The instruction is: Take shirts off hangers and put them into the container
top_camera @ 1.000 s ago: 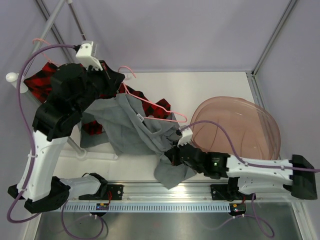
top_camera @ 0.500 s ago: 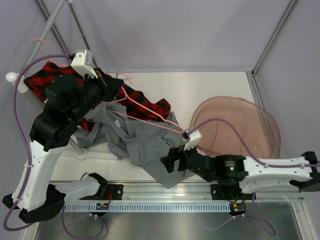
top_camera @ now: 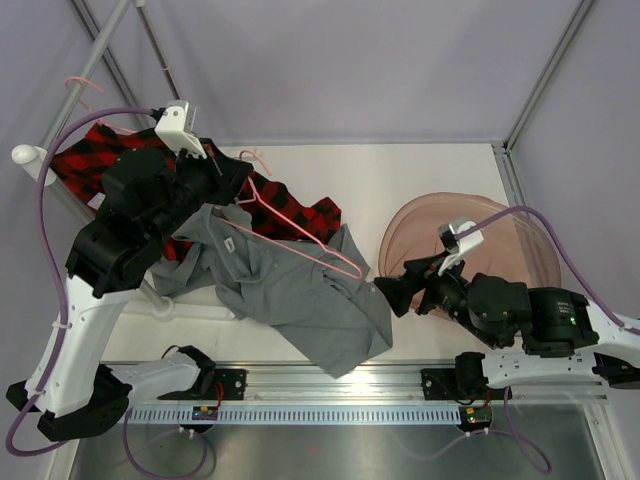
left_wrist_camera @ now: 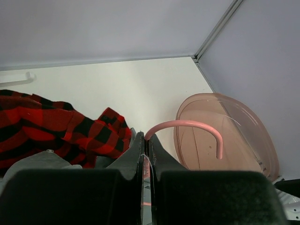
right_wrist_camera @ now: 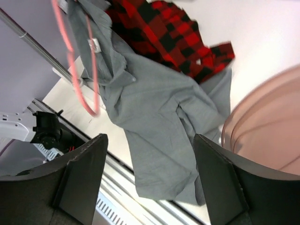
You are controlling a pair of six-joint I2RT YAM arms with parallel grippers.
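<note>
The left gripper (left_wrist_camera: pixel 146 140), on the far side of the heap from the container (top_camera: pixel 512 232), is clamped tight on the neck of a pink wire hanger (left_wrist_camera: pixel 187 123), with the hook curving out past its fingertips toward the container. The right gripper (top_camera: pixel 405 283) hangs with its jaws spread wide and nothing between them, just beside the container's left rim. The grey shirt (top_camera: pixel 300 300) lies crumpled on the surface (top_camera: pixel 420 180) left of the container with the hanger's lower wire running across it, and the plaid shirt (top_camera: pixel 305 215) is bunched behind it, farther from the container.
</note>
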